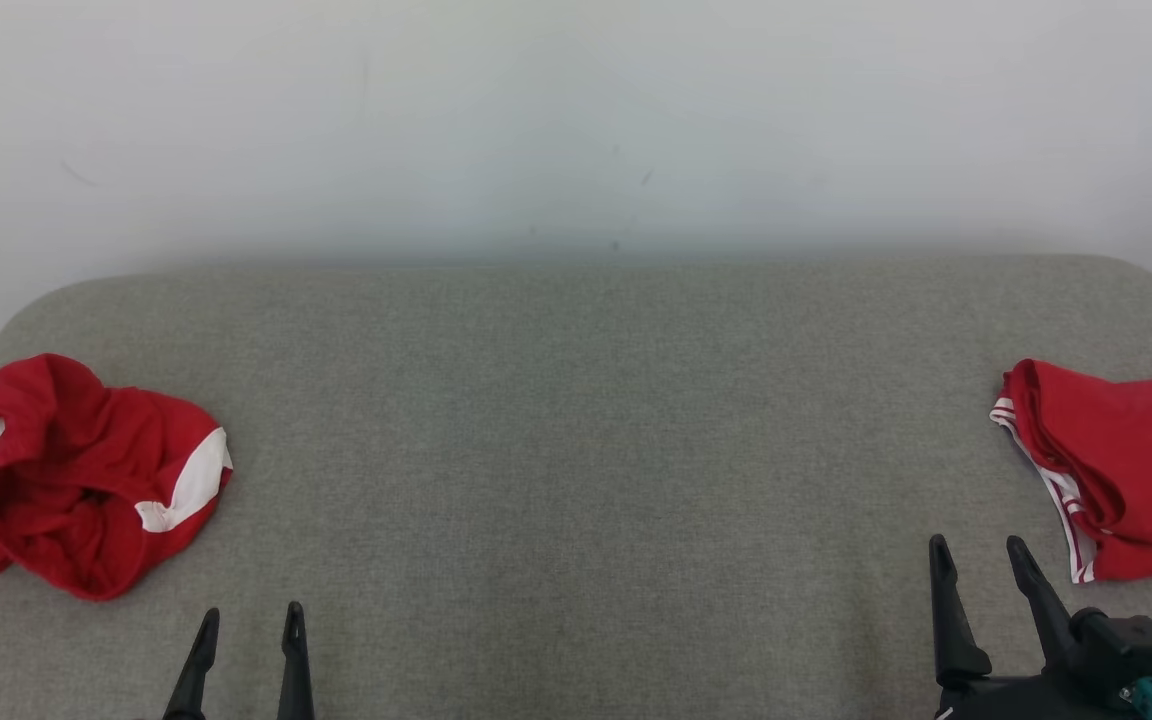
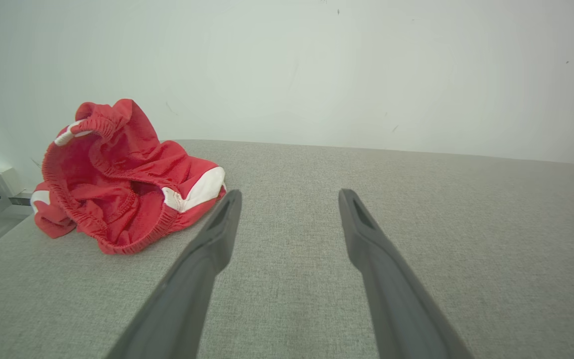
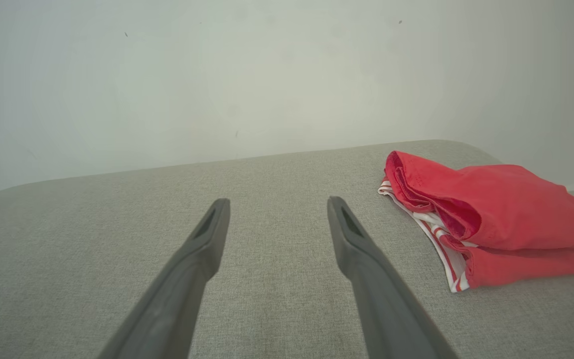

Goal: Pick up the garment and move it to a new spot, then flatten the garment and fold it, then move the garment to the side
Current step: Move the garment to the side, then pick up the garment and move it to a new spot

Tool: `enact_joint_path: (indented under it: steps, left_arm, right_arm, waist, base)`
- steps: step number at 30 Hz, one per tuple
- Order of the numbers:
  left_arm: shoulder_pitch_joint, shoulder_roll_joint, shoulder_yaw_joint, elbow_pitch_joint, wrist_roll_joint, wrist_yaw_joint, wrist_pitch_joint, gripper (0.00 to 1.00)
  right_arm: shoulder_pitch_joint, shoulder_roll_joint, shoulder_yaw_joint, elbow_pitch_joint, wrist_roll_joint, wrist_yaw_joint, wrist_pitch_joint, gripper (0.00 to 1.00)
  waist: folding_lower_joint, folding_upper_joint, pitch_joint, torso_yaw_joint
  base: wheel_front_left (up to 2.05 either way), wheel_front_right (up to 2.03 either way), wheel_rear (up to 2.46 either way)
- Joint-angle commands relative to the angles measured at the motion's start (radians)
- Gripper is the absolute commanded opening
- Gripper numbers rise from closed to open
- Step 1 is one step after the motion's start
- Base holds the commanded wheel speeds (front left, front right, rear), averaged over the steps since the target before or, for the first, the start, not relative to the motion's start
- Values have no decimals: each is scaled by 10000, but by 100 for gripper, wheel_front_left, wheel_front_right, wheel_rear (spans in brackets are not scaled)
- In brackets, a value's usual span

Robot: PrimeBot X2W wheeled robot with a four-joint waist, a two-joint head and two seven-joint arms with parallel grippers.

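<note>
Left gripper [image 1: 252, 610] sits low at the near edge, its two dark fingers spread wide and holding nothing, tips over bare grey fabric. Across from it, the right gripper [image 1: 976, 542] is just the same: fingers well apart, empty, pointing toward the white wall [image 1: 576, 120]. The crumpled red garment [image 1: 86, 480] lies in a heap at the left end of the grey cushioned surface [image 1: 576, 420], white bands showing, elastic waistband gaping open. It's ahead and to the left of the left gripper, near but not touching. At the right end there's a folded red garment [image 1: 1126, 470], white striped trim along its edge, lying flat just beside the right gripper and clear of it.
</note>
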State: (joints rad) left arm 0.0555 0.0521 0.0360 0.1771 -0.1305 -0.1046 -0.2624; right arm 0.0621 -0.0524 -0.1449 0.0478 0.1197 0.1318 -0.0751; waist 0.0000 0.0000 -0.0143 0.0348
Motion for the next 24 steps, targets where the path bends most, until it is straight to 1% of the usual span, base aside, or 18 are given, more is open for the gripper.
enact_joint_path:
  steps: [1,15,20,24]
  left_arm:
    - [-97,-16,-6,4,37,-3,-31,100]
    - [-119,-21,95,35,82,-8,-31,100]
    - [-149,-20,36,57,85,-1,-31,100]
    - [-45,-21,88,77,152,27,-31,100]
  right_arm:
    - [19,39,-8,-4,53,-26,-18,100]
    - [10,39,56,30,217,-26,5,100]
    - [75,38,182,115,330,-26,-69,100]
    - [167,38,215,168,367,-26,-178,100]
  waist:
    - [0,0,6,15]
    - [0,0,2,203]
    - [0,0,-48,683]
    - [0,0,-144,1417]
  base:
    - [0,0,0]
    - [0,0,0]
    - [0,0,0]
    - [0,0,0]
